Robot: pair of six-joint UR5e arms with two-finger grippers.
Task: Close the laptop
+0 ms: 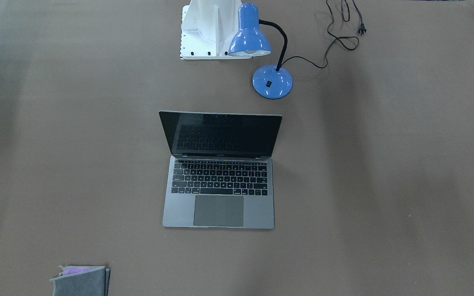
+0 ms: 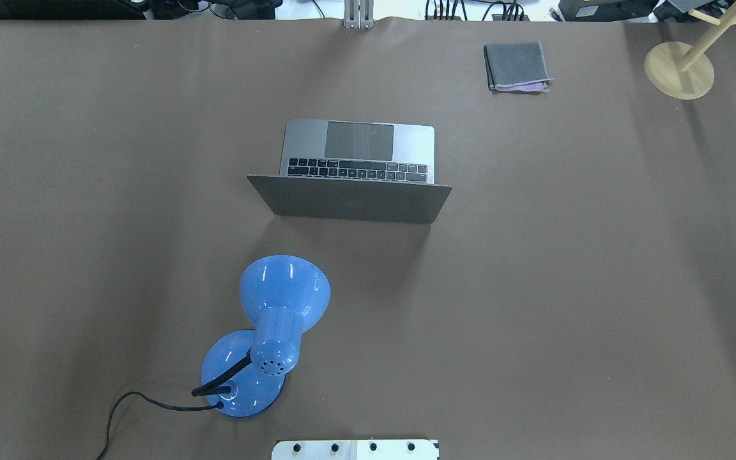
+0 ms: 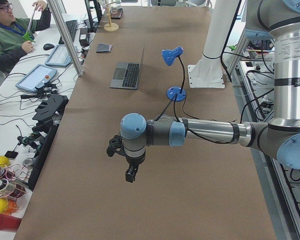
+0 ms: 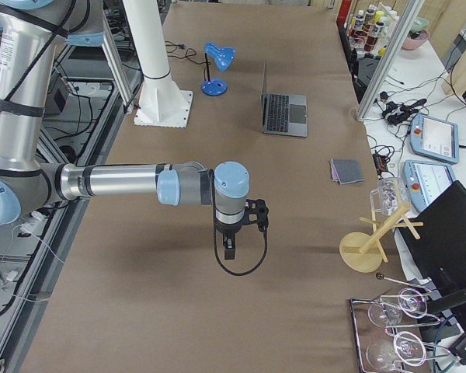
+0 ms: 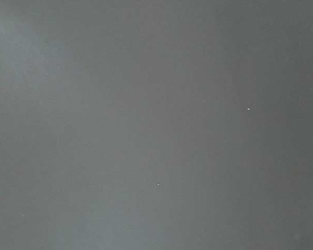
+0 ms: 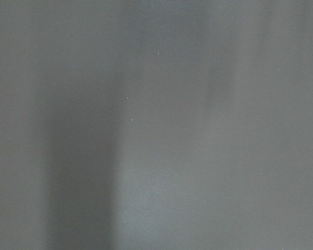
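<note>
Over bare table, we are hanging our left gripper and right gripper fingers-down toward opposite ends, and we cannot tell from these side views whether either pincer is wide or narrow. Well apart from both, roughly midway between them, the laptop is standing open, its lid's back facing our base and a blue lamp near it on our side. We are judging it stiff, thin, slippery metal with a fragile screen, so we are favouring a gentle push on the lid's top edge, near its middle, rather than a pinch.
</note>
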